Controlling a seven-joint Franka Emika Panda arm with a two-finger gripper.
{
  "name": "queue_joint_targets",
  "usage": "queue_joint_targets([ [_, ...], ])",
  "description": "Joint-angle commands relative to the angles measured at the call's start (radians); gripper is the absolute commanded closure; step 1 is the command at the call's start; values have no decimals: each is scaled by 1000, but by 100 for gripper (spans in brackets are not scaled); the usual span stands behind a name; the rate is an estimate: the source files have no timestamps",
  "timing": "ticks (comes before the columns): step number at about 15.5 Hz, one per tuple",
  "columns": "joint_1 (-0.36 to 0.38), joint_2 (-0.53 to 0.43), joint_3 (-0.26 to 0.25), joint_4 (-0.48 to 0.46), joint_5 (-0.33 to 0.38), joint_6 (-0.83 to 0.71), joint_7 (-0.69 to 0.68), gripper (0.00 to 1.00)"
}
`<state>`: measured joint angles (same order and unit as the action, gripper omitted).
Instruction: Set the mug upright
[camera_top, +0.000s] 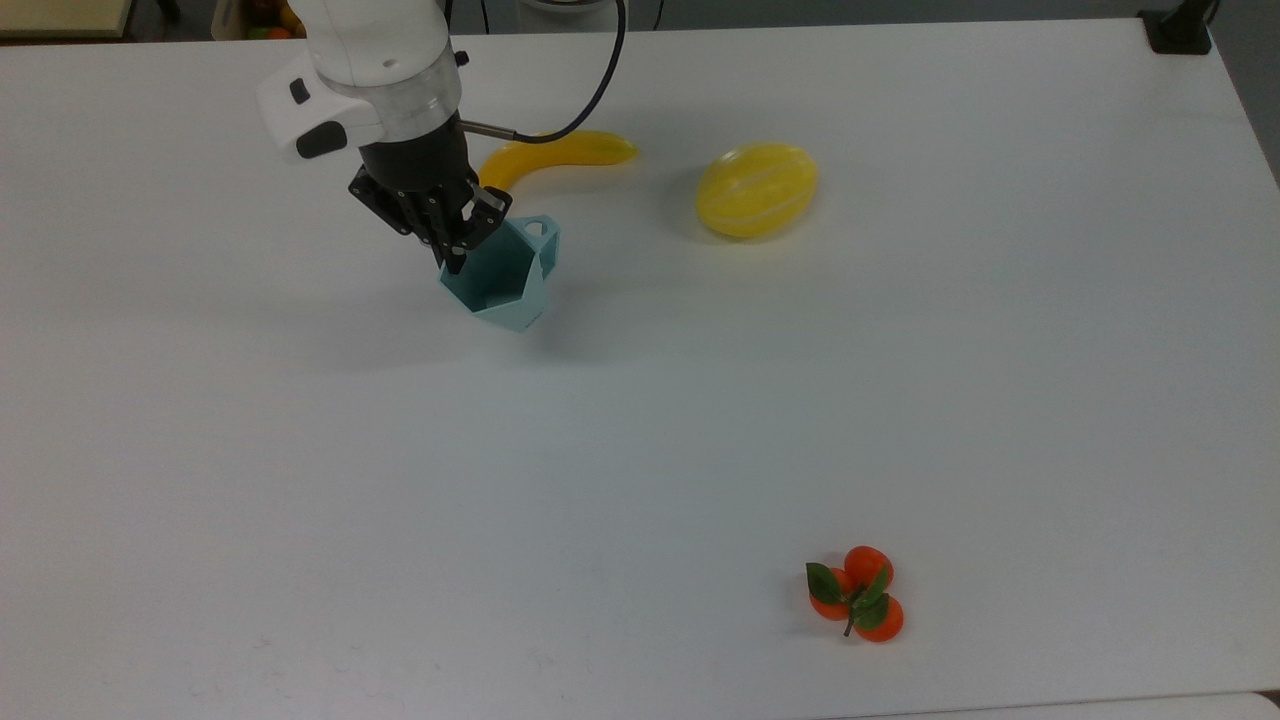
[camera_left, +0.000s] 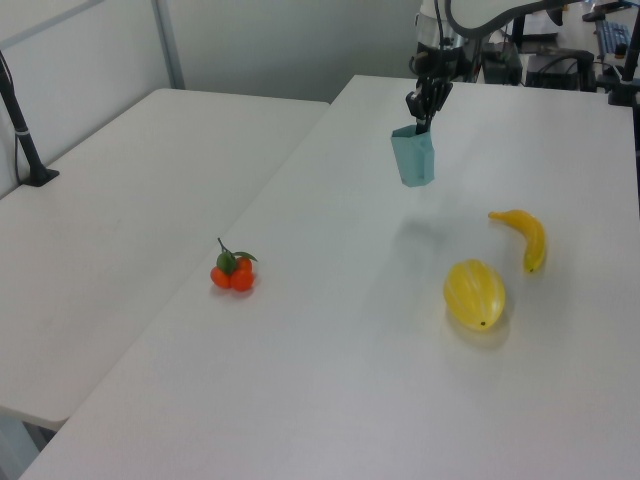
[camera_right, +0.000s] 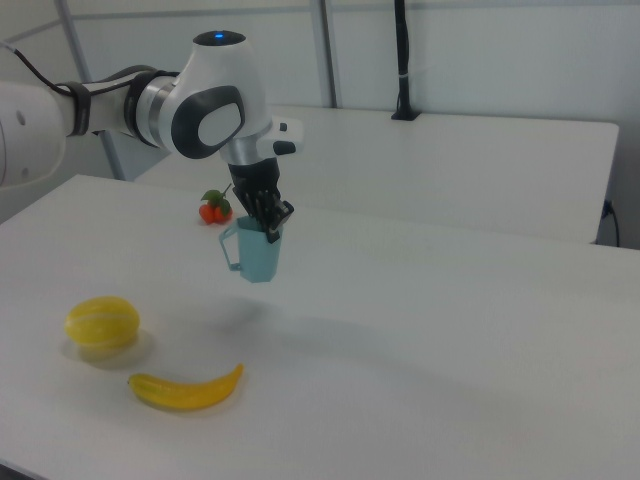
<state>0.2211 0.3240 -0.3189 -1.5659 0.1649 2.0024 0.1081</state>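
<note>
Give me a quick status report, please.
Pincer shut on faceted pale teal mug rim. Mug airborne, opening up. White table below bare.

The white arm reaches down from twelve o'clock in the top view, wrist tilted so the black gripper (camera_top: 452, 255) points toward five o'clock. Its fingers (camera_right: 268, 232) pinch together on the rim of the mug (camera_top: 505, 283), carrying it above the table.
</note>
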Motion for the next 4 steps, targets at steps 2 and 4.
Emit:
queue_joint_targets([
  [2,-3,-28,-2,-6,-8,-30,19,0],
  [4,-9,-28,-2,-6,-8,-30,15,0],
])
